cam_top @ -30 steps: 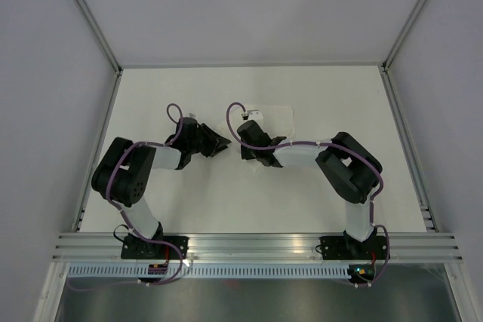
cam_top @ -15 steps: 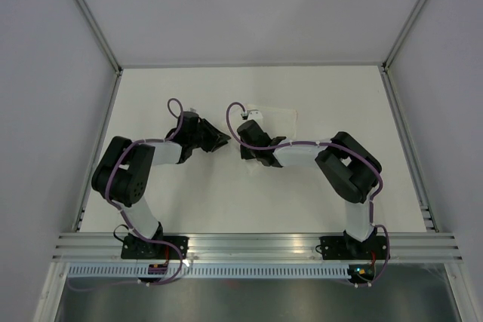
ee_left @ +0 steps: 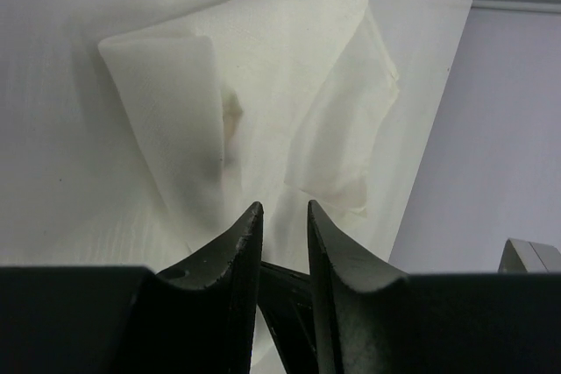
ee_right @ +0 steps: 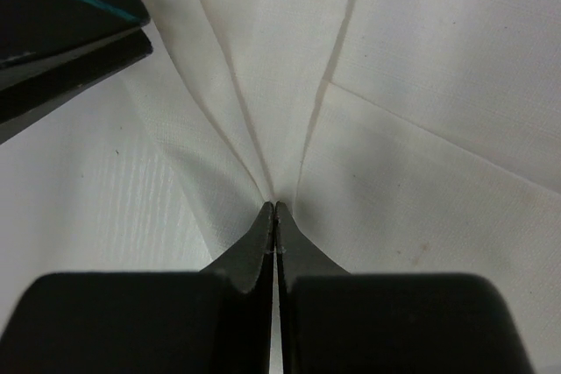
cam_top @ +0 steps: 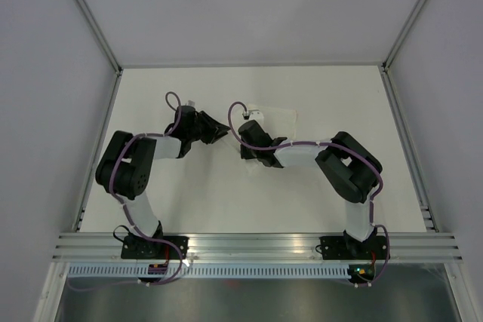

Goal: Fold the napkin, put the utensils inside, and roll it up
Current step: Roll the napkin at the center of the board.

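Right wrist view: the half-folded napkin (ee_right: pixel 421 85) is being pinched by the closed right gripper (ee_right: pixel 275 209); the left gripper (ee_right: pixel 147 31), at ten o'clock, cannot be judged; filling and rolling outstanding.

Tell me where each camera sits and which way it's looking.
Top external: above and behind the bases, looking down on the table; both arms show whole.
Left wrist: on the left arm, looking past the left fingers at the napkin.
Right wrist: on the right arm, looking past the right fingers, shut on the napkin.
Shared: both wrist views show the napkin.
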You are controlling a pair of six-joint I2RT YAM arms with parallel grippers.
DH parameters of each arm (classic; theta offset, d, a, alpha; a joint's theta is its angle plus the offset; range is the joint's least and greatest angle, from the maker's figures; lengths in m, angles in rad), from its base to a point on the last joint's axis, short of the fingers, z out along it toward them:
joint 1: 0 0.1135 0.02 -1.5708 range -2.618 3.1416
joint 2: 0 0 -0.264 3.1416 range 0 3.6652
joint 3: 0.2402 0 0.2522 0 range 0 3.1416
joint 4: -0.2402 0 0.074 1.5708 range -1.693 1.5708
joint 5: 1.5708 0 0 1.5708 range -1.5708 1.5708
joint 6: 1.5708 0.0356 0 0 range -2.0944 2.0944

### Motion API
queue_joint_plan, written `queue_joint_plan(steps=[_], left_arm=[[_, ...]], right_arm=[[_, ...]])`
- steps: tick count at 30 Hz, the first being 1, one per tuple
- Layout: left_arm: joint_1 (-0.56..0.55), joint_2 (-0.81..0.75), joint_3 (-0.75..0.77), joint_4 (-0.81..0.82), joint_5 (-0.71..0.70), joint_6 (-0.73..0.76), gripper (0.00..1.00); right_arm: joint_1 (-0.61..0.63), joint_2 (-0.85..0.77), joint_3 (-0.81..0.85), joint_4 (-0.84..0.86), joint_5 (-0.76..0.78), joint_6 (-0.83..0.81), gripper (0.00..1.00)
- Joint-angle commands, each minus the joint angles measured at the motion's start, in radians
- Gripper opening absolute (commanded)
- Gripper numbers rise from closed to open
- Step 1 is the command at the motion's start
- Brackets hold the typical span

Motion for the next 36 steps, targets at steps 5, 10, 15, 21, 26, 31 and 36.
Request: queue_joint_plan(steps=[5, 10, 15, 21, 26, 31, 36], left_arm=[[-0.004, 0.091, 0.089, -0.010, 0.032, -0.010, 0.32], [-0.012, 0.160, 0.136, -0.024, 0.044, -0.002, 0.31], [-0.016, 0.218, 0.152, 0.050, 0.107, -0.002, 0.32], [0.004, 0.104, 0.130, 0.111, 0.113, 0.038, 0.47], [0.034, -0.089, 0.080, -0.086, 0.015, 0.061, 0.48], [0.047, -0.216, -0.022, -0.234, -0.092, 0.077, 0.47], [0.056, -0.254, -0.089, -0.284, -0.079, 0.114, 0.47]], right_arm=[[0.013, 0.095, -0.104, -0.181, -0.081, 0.050, 0.00], [0.023, 0.092, -0.126, -0.153, -0.105, 0.067, 0.00], [0.033, 0.092, -0.164, -0.109, -0.131, 0.133, 0.00], [0.033, 0.103, -0.198, -0.066, -0.137, 0.179, 0.00], [0.032, 0.101, -0.218, -0.015, -0.143, 0.226, 0.01], [0.032, 0.106, -0.239, 0.020, -0.154, 0.257, 0.00], [0.033, 0.115, -0.255, 0.057, -0.169, 0.282, 0.00]])
